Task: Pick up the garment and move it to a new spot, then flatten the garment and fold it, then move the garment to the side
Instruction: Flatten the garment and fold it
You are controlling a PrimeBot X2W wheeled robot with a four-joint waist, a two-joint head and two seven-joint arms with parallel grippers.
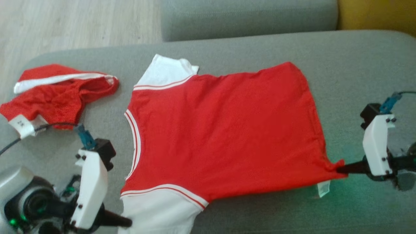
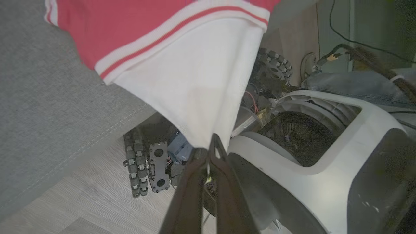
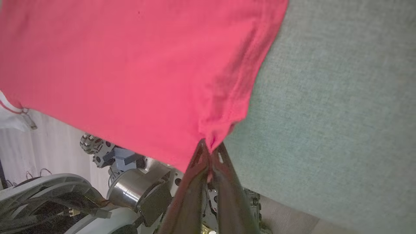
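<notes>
A red T-shirt garment (image 1: 224,130) with white sleeves and white trim lies spread on the grey cushion (image 1: 357,65), neck to the left, hem to the right. My left gripper (image 1: 128,222) is shut on the tip of the near white sleeve (image 2: 195,81), pinching it at the cushion's front edge. In the left wrist view the gripper (image 2: 208,148) holds the sleeve's point. My right gripper (image 1: 339,169) is shut on the near hem corner of the red garment (image 3: 130,71). The right wrist view shows that gripper (image 3: 209,151) clamped on the bunched red corner.
A second red garment (image 1: 58,94) with a white band and tag lies crumpled at the cushion's left end. The sofa back (image 1: 247,16) runs along the far side. Wood floor (image 2: 81,201) and my wheeled base (image 2: 325,156) lie below the front edge.
</notes>
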